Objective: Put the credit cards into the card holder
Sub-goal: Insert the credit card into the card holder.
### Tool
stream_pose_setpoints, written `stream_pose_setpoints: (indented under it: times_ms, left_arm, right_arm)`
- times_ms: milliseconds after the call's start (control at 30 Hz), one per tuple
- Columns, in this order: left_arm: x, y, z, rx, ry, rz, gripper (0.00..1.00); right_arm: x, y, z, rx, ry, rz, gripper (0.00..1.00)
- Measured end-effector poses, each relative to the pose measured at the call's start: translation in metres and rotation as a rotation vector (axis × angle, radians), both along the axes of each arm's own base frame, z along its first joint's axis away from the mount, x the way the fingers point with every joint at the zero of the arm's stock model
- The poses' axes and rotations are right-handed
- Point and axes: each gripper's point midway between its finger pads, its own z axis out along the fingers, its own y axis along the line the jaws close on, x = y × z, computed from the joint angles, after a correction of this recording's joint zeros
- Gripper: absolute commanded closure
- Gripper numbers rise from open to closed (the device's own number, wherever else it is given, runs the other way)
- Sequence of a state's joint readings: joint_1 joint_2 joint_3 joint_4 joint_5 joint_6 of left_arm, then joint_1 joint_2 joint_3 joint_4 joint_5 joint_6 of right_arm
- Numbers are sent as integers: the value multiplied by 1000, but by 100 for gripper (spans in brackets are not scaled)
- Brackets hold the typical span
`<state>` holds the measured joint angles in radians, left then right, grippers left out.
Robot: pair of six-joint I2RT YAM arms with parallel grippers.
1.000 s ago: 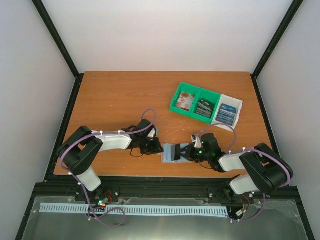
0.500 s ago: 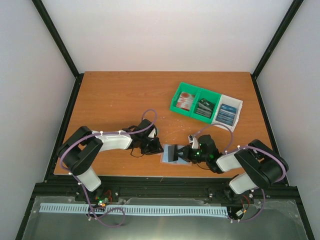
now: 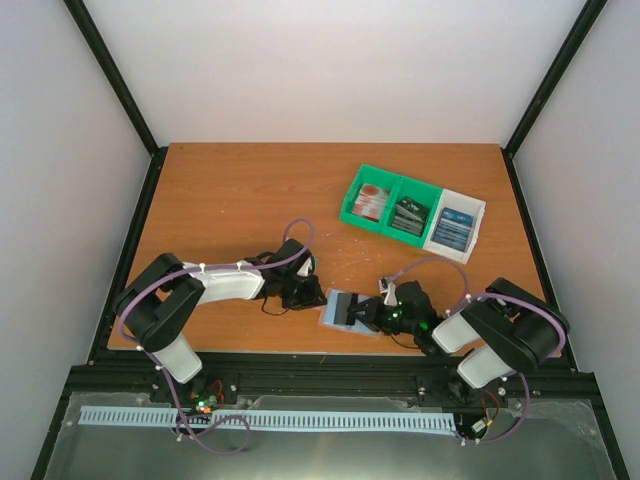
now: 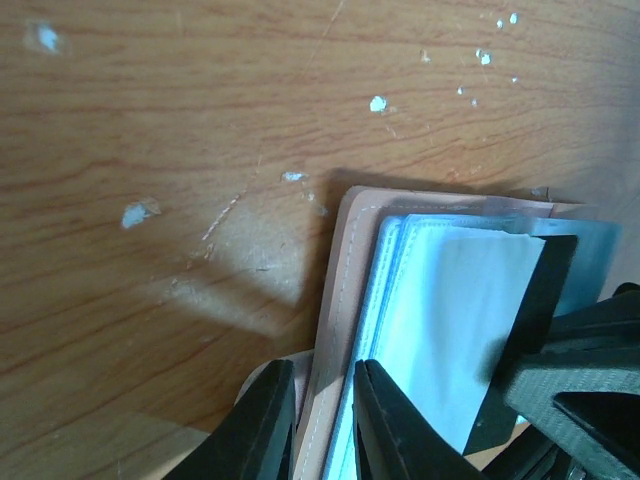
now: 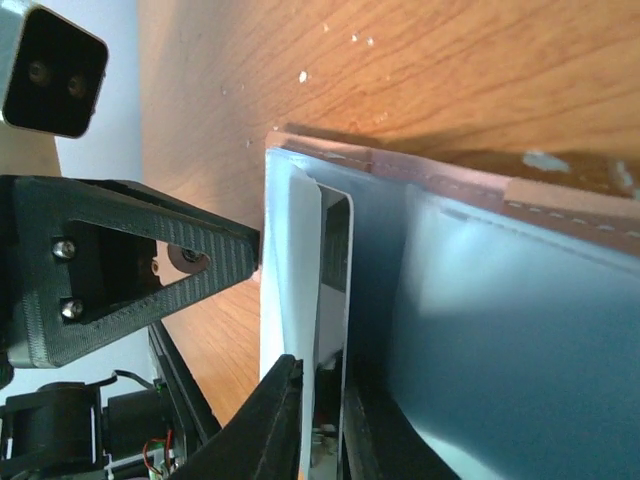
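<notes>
Left gripper (image 4: 325, 425) jaws pinch the tan-pink stitched cover of the flat folding card holder (image 4: 440, 330), grey-blue inside. Right gripper (image 5: 320, 425) jaws flank a pale inner leaf; grip unclear. The holder lies at the near edge of the wooden desk (image 3: 250, 200). Stacked credit cards (image 3: 372, 203) fill a green-and-white tray (image 3: 352, 213) far right.
</notes>
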<state>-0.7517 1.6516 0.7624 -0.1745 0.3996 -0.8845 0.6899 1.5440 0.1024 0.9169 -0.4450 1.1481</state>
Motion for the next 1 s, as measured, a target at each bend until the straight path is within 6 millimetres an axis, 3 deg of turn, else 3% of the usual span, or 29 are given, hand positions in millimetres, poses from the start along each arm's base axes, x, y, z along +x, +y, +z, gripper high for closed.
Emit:
stream_pose_setpoints:
  times_ms: [200,367,467,600,800,1000]
  left_arm:
    - [-1,2,1,12,-2,3,77]
    - [-3,3,2,13,3,1,70]
    - [-4,3,4,8,4,-4,67]
    - [-5,3,6,5,6,-8,65]
    - [-9,6,6,15,18,-12,73]
    - [-12,5,6,8,31,-23,74]
  right_arm:
    - [5,-6,15,-39,-28,-43,56]
    - [12,-12,26,-108,-43,-77,50]
    - [11,-17,20,-179,-6,-84,53]
    - [5,-24,9,-272,42,-76,63]
    - [2,-25,1,-329,65,-49,75]
    - [6,-15,-3,-331,68,-13,82]
